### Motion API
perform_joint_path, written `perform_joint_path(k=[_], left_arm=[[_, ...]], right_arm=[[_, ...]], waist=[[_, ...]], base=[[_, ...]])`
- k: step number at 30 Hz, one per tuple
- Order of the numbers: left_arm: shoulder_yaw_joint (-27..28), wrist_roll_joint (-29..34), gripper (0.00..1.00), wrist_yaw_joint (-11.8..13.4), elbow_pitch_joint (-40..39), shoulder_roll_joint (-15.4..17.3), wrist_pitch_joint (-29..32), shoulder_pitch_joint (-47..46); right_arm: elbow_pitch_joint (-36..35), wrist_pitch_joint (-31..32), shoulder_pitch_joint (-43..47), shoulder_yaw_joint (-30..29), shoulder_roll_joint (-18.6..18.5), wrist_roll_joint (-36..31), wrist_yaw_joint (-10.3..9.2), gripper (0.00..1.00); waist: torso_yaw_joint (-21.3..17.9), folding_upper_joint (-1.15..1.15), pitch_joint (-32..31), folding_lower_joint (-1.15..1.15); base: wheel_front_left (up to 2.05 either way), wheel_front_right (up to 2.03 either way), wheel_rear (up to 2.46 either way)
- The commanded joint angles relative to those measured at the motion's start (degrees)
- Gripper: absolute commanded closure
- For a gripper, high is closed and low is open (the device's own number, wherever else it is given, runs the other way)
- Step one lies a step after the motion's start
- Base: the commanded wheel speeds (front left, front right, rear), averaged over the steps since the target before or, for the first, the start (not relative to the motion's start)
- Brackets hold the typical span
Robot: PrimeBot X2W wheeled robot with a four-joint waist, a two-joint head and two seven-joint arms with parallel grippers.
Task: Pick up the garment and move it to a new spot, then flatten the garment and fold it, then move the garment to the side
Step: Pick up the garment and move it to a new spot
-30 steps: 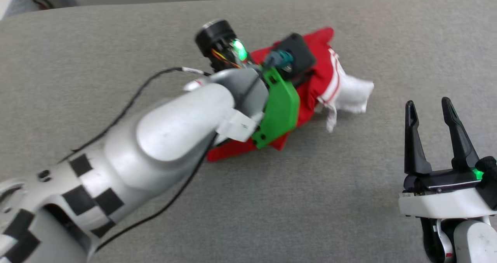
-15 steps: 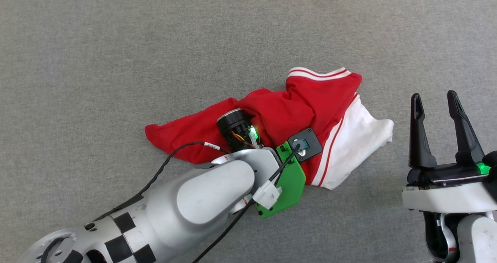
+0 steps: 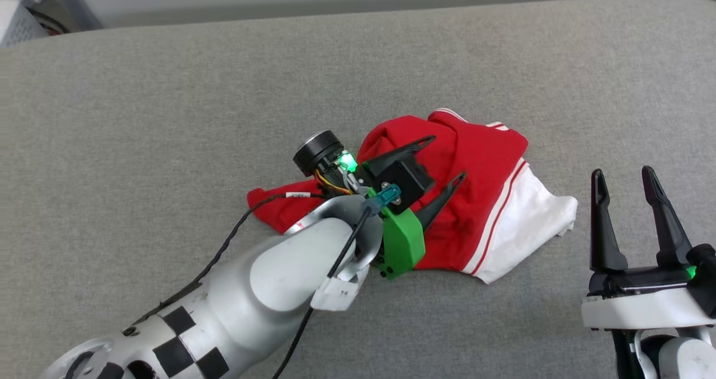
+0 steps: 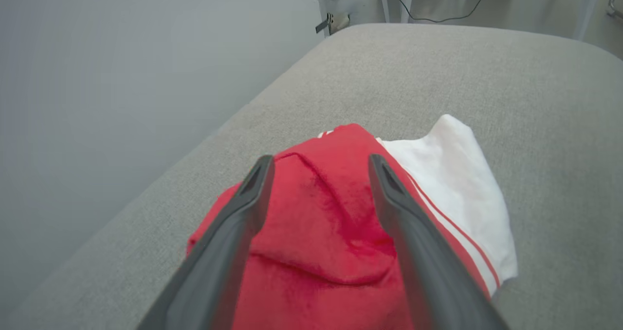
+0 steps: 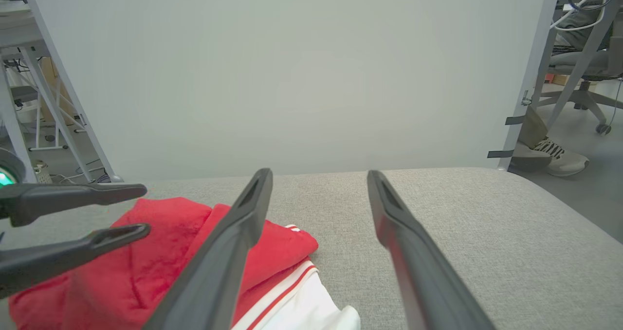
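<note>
Right gripper: the right gripper (image 3: 622, 171), two long dark fingers on a white wrist, sits nearest at 4 o'clock in the head view. Its fingers are spread wide with nothing between them and point to 12 o'clock. It is apart from the cloth, which lies toward its 10 o'clock.

Left arm: a silver forearm (image 3: 279, 278) with black checker marks and a green plastic bracket reaches in from 7 o'clock toward the middle of the head view.

Left gripper: the left gripper (image 3: 447, 156) is released, with its dark fingers parted and aimed at 2 o'clock. They are above the red cloth and grip nothing. The left wrist view shows cloth between and beyond the fingers (image 4: 320, 159). Whether the tips touch the cloth cannot be told.

Garment: the red jersey T-shirt with white short sleeves and striped trim (image 3: 481, 155) lies crumpled in a heap on the cushion. It is just right of centre in the head view, partly under the left wrist. A red tail runs out toward 9 o'clock.

Sleeve: a white sleeve (image 3: 526, 222) edged with thin red stripes spreads flat at 4 o'clock from the red heap, on the side of the right gripper.

Surface: the grey woven upholstered cushion (image 3: 168, 116) carries the shirt. Its rounded far edge runs along 12 o'clock.

Background: in the right wrist view a plain pale wall panel (image 5: 292, 77) stands behind the cushion. At 3 o'clock there, a person's foot in a pale sneaker (image 5: 559, 157) rests on the floor.
</note>
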Motion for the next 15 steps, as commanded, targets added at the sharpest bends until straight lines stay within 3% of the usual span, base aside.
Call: perform_joint_path(k=[1, 3, 4, 8, 15], left_arm=[[1.0, 0.0, 0.0, 1.7, -0.4, 0.6, -1.7, 2.1], [2.8, 0.0, 0.0, 4.6, -1.5, 1.6, -3.7, 3.9], [6.7, 0.1, 0.0, 9.6, -3.8, 3.7, -5.3, 7.7], [14.0, 2.3, 0.0, 15.9, -10.1, 7.0, -5.5, 13.8], [26.2, 7.2, 0.0, 21.6, -19.2, 10.4, -5.6, 27.6]], right_arm=[[0.2, -0.3, 1.0, -0.2, -0.1, -0.4, -0.04, 0.0], [0.6, -0.3, 1.9, -0.3, -0.1, -0.7, -0.04, 0.0], [1.0, -0.3, 3.1, -0.4, -0.1, -1.1, -0.04, 0.0], [1.3, -0.3, 4.3, -0.7, -0.1, -1.7, -0.04, 0.0], [1.8, -0.3, 6.2, -0.8, 0.0, -2.7, -0.04, 0.0]], waist=[[3.0, 0.0, -3.9, 0.0], [3.9, 0.0, -5.1, 0.0], [5.1, 0.0, -6.8, 0.0], [6.4, 0.0, -8.5, 0.0], [8.5, 0.0, -11.0, 0.0]], base=[[0.0, 0.0, 0.0], [0.0, 0.0, 0.0], [0.0, 0.0, 0.0], [0.0, 0.0, 0.0], [0.0, 0.0, 0.0]])
